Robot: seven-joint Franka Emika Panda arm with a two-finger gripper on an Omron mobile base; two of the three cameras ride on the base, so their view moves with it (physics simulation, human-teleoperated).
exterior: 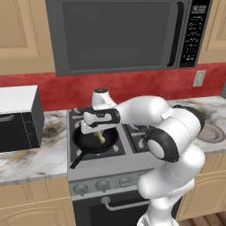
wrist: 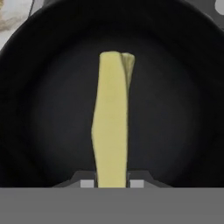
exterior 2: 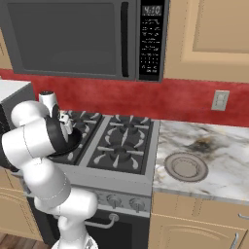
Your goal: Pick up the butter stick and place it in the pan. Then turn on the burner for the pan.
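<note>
1. Over the front-left burner (exterior: 115,149) of the stove (exterior: 132,170) sits the pan (exterior: 84,142), black and round, with its long handle (exterior: 77,159) sticking out toward the front-left edge of the cooktop.
2. Right above the pan hangs the gripper (exterior: 99,132), pointing down, with the white arm (exterior: 145,112) reaching across from the right side of the left base view.
3. Jaws are pinched on the butter stick (wrist: 112,122). In the hand view the two tips sit tight against either side of its near end, and the pale yellow bar runs straight away from them over the dark pan floor (wrist: 175,118).
4. From the left base view the butter stick (exterior: 101,137) hangs below the fingers, inside the pan's rim. Can't tell whether its lower end is touching the pan bottom or just above it.
5. Right base view is mostly blocked on that side: the arm's (exterior 2: 34,138) big white links cover the pan area, so you only get a sliver of dark rim (exterior 2: 74,141) next to the elbow.
6. Other three burners have nothing on them; the back-right one (exterior 2: 127,120) and front-right one (exterior 2: 119,156) are easy to see in the right base view.
7. Row of round grey knobs (exterior: 102,185) along the stove front, oven door handle (exterior: 126,205) under them.
8. Grey round plate (exterior 2: 186,166) is on the marble counter (exterior 2: 219,160) right of the stove, well apart from the pan.
9. Microwave (exterior: 119,33) is mounted above, and a white boxy appliance (exterior: 20,117) stands on the left counter.
</note>
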